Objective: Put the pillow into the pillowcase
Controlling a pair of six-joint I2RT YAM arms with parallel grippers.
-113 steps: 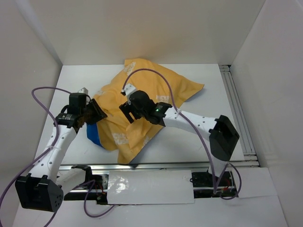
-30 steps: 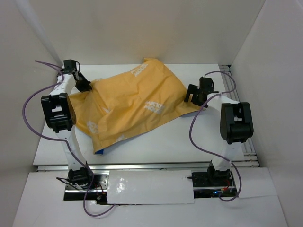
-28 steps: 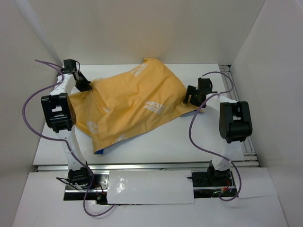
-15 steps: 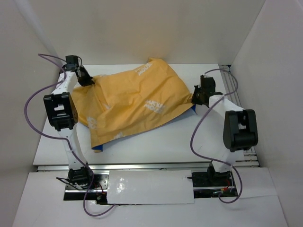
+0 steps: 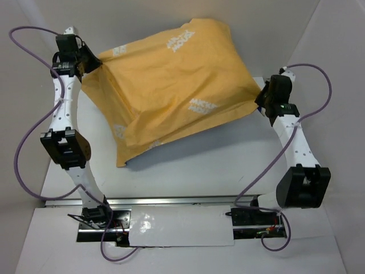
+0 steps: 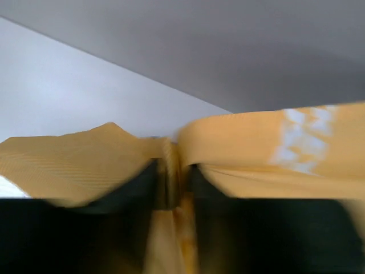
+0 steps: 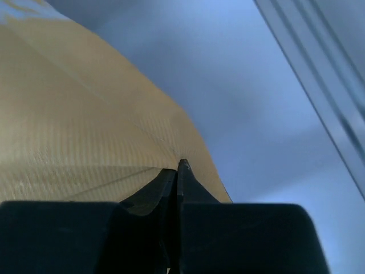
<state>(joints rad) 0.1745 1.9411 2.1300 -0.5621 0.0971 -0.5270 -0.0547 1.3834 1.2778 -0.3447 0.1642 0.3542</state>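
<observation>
White walls [image 5: 137,23] box in a white table [image 5: 194,171], a metal rail [image 5: 171,201] along its near edge.

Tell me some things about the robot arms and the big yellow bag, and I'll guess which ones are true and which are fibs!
1. The left gripper and the right gripper each pinch one end of the pillowcase. True.
2. The side facing the top camera is blue. False: it is orange-yellow with white lettering.
3. The pillowcase lies flat on the table. False: it hangs lifted between the two raised arms.
4. The right gripper is wide open. False: it is shut on the fabric.
5. The fabric is bunched where the left gripper holds it. True.
</observation>
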